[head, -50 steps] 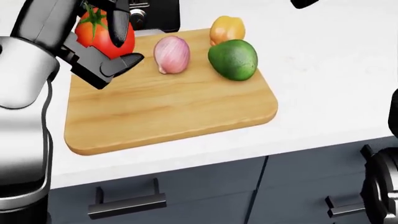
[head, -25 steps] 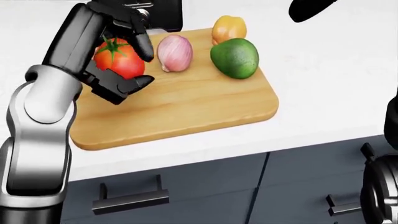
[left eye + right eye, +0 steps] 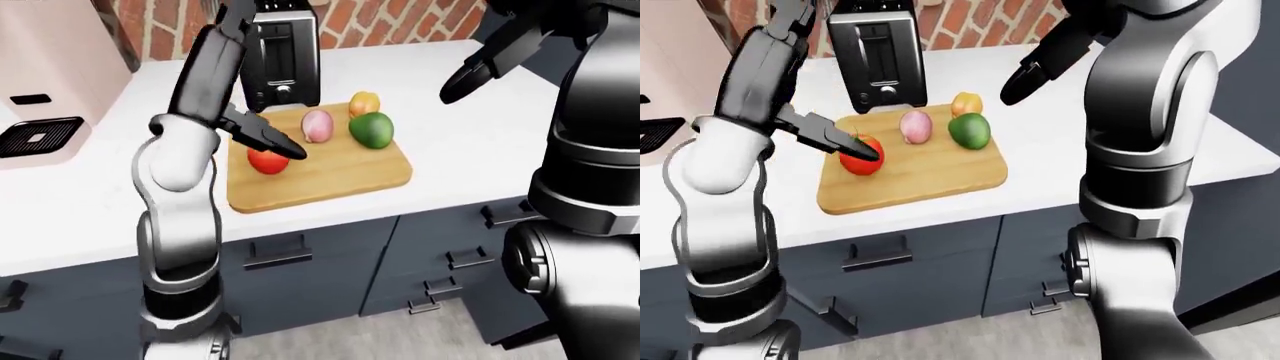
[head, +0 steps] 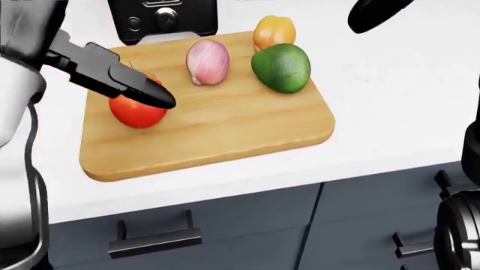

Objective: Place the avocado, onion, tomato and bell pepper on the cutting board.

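Tomato (image 4: 137, 110) rests on board (image 4: 225, 129) left part; onion (image 4: 207, 62), avocado (image 4: 281, 68), pepper (image 4: 273, 31) far side. Left hand (image 4: 124, 83) fingers spread above tomato, right hand (image 3: 490, 60) open (idle). Task looks done.

A white worktop (image 3: 470, 150) runs across the room, its near edge above a row of dark blue-grey cabinets (image 3: 330, 262) with black bar handles (image 3: 278, 253). Along the far edge of the worktop rises a red brick wall (image 3: 390, 19) with pale mortar. A black toaster (image 3: 283, 64) stands near that far edge, close to the wall. At the left end of the worktop sits a pale pink appliance (image 3: 50, 82) with a dark grille on its base. Below the cabinets, a grey floor (image 3: 420, 337) shows. The light is even and soft, with faint shadows.
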{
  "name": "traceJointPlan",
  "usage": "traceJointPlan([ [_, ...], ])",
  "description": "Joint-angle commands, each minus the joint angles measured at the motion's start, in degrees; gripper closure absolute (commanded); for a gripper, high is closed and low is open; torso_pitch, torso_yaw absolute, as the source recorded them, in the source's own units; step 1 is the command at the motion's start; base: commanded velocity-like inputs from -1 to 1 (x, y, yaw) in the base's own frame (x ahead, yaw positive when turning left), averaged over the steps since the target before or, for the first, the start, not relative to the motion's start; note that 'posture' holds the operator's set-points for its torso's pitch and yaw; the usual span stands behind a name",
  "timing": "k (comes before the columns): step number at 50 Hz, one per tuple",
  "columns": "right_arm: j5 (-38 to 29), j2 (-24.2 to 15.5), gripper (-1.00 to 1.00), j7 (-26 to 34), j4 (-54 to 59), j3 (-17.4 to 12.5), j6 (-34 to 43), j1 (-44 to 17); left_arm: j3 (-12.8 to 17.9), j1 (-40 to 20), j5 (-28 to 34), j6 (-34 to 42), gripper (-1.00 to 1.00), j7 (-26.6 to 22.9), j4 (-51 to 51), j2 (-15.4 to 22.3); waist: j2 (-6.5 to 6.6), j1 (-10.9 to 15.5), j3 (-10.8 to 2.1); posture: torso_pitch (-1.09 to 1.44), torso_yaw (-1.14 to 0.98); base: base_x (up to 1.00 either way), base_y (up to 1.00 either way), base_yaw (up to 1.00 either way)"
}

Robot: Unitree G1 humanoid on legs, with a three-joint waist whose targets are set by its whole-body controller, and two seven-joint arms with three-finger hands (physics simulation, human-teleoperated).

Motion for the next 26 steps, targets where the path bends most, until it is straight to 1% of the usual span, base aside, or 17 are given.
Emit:
traceJointPlan([
  [1, -0.3, -0.7, -1.0, -0.8, -1.2, -0.7, -0.9, -2.2, 0.5, -2.5, 1.2, 3.0, -1.0, -1.9, -4.9, 0.7, -0.1, 0.0, -1.68, 0.0, 0.0, 0.0, 0.0, 0.0],
  [4, -0.2, -0.8, -1.0, -0.8, -1.2, -0.7, -0.9, -2.4, 0.6, -4.7, 2.5, 7.3, -1.0, -4.5, -10.2, 1.6, -0.07, 0.0, -1.49, 0.0, 0.0, 0.0, 0.0, 0.0],
  [8, 0.1, -0.9, -1.0, -1.1, -0.9, -0.8, -1.1, -2.4, 2.1, -8.1, 3.0, 11.6, -1.0, -6.4, -14.2, 3.3, -0.07, 0.0, -1.21, 0.0, 0.0, 0.0, 0.0, 0.0],
  [16, 0.2, -0.9, -1.0, -1.2, -0.9, -0.7, -1.0, -2.2, 2.6, -9.0, 2.5, 12.1, -1.0, -5.9, -14.7, 5.6, -0.07, 0.1, -1.0, 0.0, 0.0, 0.0, 0.0, 0.0],
  [26, 0.0, -0.9, -1.0, -1.1, -1.6, -0.7, -0.8, -1.4, 1.9, -8.3, 2.5, 12.1, -1.0, -5.9, -15.2, 5.6, -0.24, 0.1, -0.96, 0.0, 0.0, 0.0, 0.0, 0.0],
])
